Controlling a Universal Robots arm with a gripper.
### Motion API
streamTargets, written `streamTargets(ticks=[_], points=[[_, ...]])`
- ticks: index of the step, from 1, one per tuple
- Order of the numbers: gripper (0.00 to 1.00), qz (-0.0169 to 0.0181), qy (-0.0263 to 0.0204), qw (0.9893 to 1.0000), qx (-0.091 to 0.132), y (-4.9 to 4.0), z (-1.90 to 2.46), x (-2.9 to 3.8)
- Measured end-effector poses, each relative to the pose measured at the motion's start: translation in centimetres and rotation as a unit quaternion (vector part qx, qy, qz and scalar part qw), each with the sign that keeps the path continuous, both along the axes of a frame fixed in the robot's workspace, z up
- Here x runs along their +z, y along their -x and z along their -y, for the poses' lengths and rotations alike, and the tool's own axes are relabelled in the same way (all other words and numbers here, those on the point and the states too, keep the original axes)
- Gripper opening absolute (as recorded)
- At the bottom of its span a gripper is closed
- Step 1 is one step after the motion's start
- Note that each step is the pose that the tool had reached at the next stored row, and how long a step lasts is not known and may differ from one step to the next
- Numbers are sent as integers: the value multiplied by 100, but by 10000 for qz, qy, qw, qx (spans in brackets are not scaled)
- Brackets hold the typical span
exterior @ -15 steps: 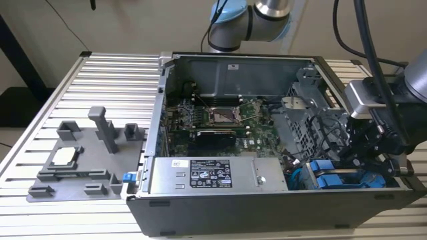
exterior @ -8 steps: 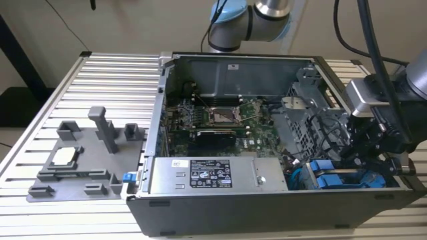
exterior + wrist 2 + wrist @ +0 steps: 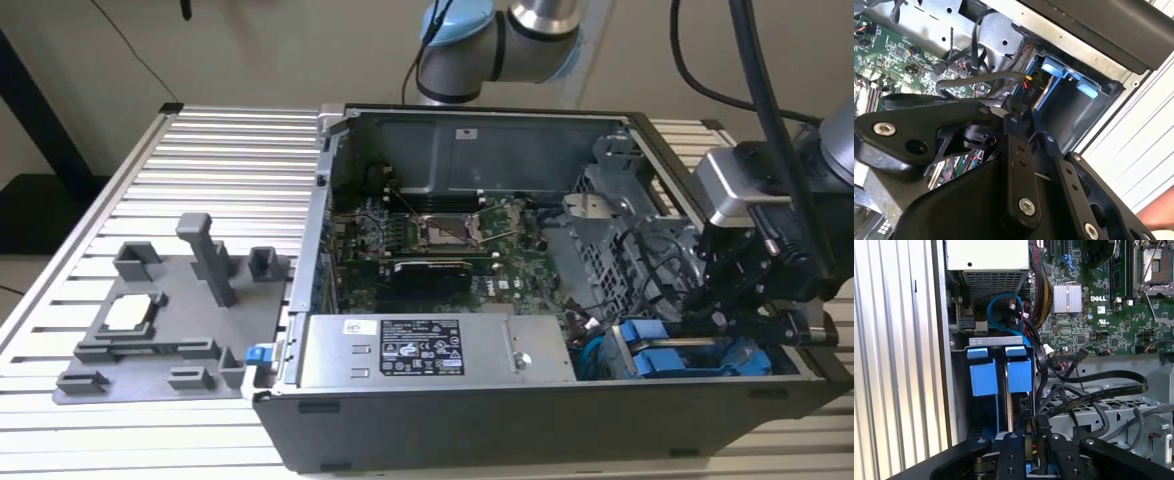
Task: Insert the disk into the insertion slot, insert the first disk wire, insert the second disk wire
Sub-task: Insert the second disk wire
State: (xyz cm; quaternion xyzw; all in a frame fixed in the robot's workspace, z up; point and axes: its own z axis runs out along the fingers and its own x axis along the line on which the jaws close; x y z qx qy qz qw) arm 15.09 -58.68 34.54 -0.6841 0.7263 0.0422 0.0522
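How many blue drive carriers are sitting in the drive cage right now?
2. In the first wrist view they sit side by side in the grey drive cage: one blue carrier nearer the case wall, the other blue carrier beside the black cables. More may be hidden.

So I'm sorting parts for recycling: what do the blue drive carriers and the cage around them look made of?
The blue drive carriers look like moulded plastic: a solid, even bright blue with a soft matte sheen and rounded tabs. The drive cage around them looks like bare sheet metal, dull grey with thin folded edges and punched holes; probably steel, though the look alone leaves that open.
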Motion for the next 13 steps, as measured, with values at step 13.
streamTargets(ticks=[13], points=[[24,0,0,10000,-2,0,0,235]])
